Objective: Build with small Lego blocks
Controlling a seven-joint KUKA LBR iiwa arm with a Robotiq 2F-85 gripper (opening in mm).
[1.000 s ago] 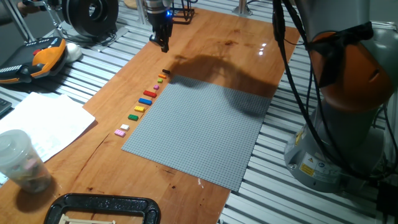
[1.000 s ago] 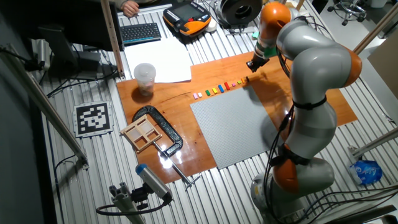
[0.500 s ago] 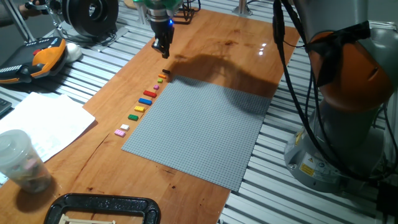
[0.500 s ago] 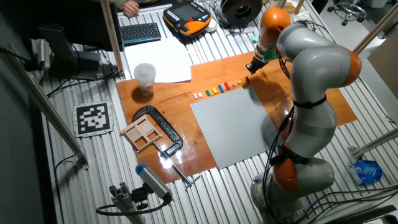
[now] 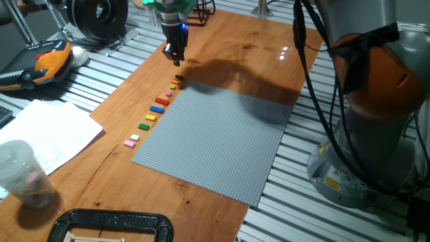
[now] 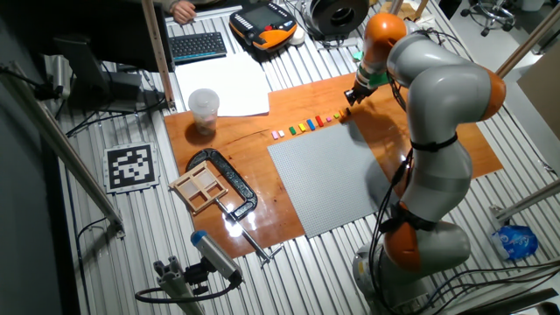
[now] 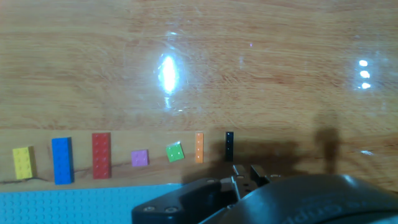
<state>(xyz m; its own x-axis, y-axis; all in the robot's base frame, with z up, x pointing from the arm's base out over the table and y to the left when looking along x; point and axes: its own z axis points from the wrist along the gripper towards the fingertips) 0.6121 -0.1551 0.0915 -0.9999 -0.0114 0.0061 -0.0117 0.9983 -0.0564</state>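
Note:
The small Lego blocks (image 5: 159,103) lie in a row on the wooden board along the left edge of the grey baseplate (image 5: 222,141). The row also shows in the other fixed view (image 6: 311,124). In the hand view I see the yellow (image 7: 22,163), blue (image 7: 61,160), red (image 7: 101,154), pink (image 7: 140,158), green (image 7: 175,152), orange (image 7: 199,147) and black (image 7: 229,145) blocks. My gripper (image 5: 177,59) hangs just above the board beyond the black block (image 5: 179,78), at the row's far end. Its fingertips (image 7: 236,173) stand a narrow gap apart and hold nothing.
A plastic cup (image 5: 23,176), sheets of paper (image 5: 47,131) and a black clamp (image 5: 111,225) sit at the near left. A handheld pendant (image 5: 47,60) lies beyond the board. The arm's base (image 5: 363,134) stands right of the baseplate.
My gripper has come lower and a little nearer the black end of the row. The blocks have not moved.

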